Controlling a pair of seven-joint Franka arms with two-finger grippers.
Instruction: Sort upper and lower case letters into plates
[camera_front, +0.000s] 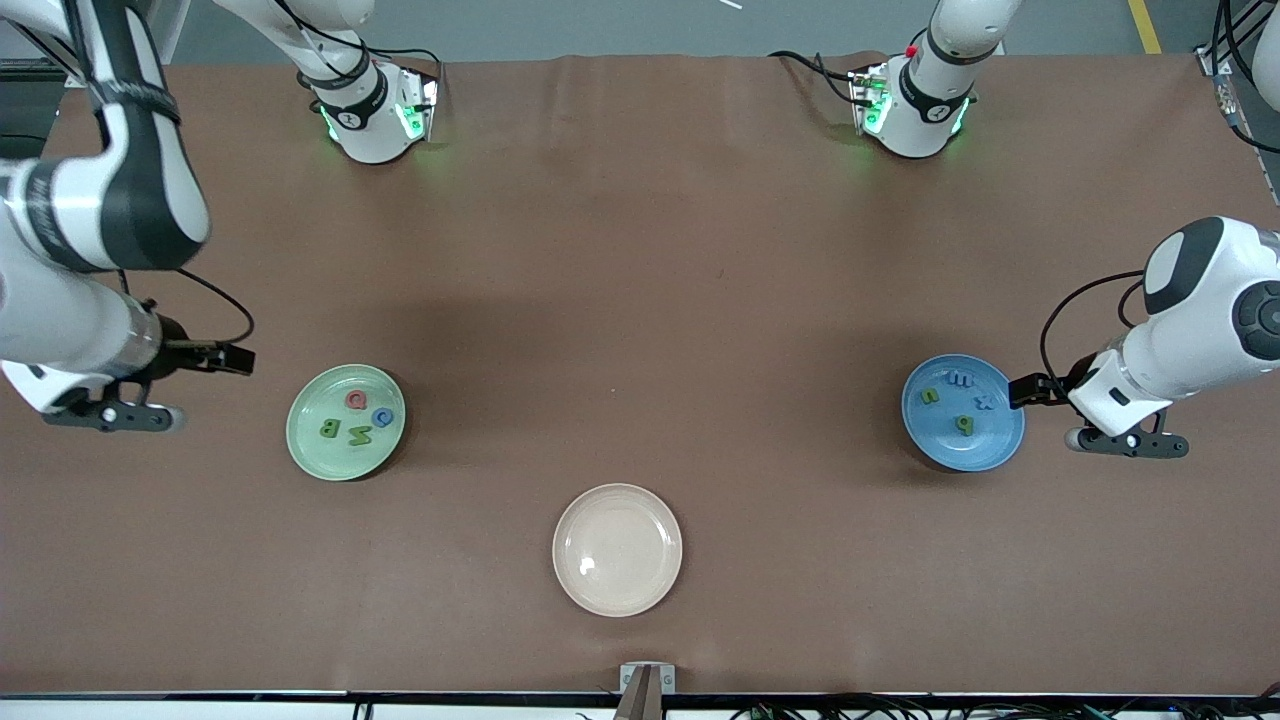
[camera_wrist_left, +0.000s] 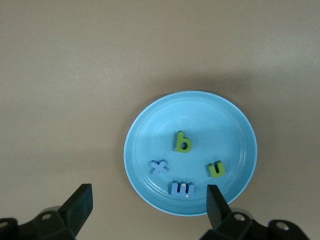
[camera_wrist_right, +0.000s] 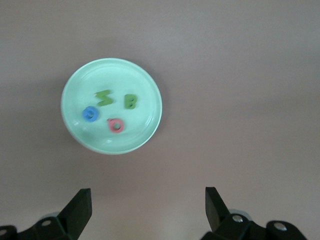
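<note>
Left gripper (camera_front: 1128, 443): we see it hanging over bare table at the left arm's end, just beside the blue plate (camera_front: 1003, 440); its fingers (camera_wrist_left: 80, 202) stand wide apart and hold nothing.
Right gripper (camera_front: 112, 416): it hangs over bare table at the right arm's end, apart from the mint green plate (camera_front: 305, 455); its fingers (camera_wrist_right: 80, 205) are spread wide and empty.
Blue plate: it sits toward the left arm's end of the table and holds four lowercase letters.
Mint green plate: it sits toward the right arm's end and holds four capital letters.
Cream plate (camera_front: 617, 549): one round dish with nothing in it, between the other two and nearer the front camera.
Only in the left wrist view: we can read the letters as a green b (camera_wrist_left: 183, 142), a green u (camera_wrist_left: 215, 169), a blue x (camera_wrist_left: 159, 166) and a blue m (camera_wrist_left: 181, 188), all lying apart from one another.
Only in the right wrist view: we make out a green M or W (camera_wrist_right: 104, 97), a green B (camera_wrist_right: 130, 101), a blue round letter (camera_wrist_right: 90, 113) and a pink round letter (camera_wrist_right: 116, 125).
Only in the front view: both arms, their bases and the cream plate show together.
Count: we count three plates, eight letters and two grippers.
</note>
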